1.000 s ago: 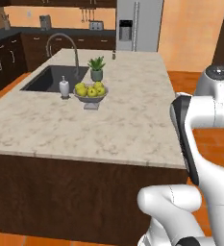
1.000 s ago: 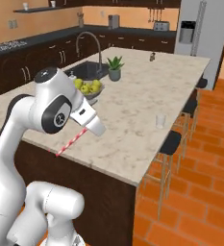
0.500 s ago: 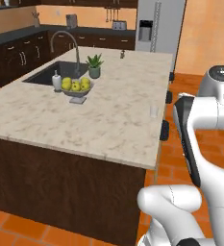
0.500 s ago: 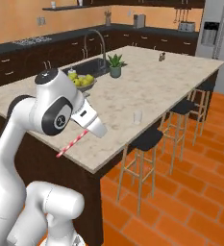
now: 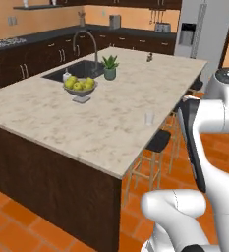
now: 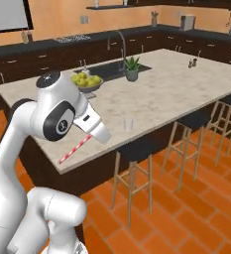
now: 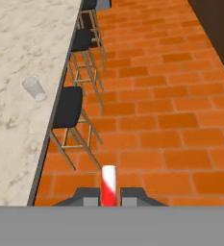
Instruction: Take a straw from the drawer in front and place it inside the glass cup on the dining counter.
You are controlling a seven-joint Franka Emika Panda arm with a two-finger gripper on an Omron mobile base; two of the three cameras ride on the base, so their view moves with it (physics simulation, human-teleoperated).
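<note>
We are clenching our jaws on the straw (image 7: 108,185), holding it out over the brick floor (image 7: 171,110) beside the table (image 7: 17,57); the glass cup (image 7: 34,88) is standing ahead, near the table's edge.

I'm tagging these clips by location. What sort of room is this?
A home kitchen, rendered: a beige speckled marble-like island counter with a built-in sink and curved faucet, a steel refrigerator, and dark-seated bar stools alongside.

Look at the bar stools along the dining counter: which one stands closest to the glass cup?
The black-seated stool directly below the glass cup; the other stools stand farther along the dining counter.
</note>
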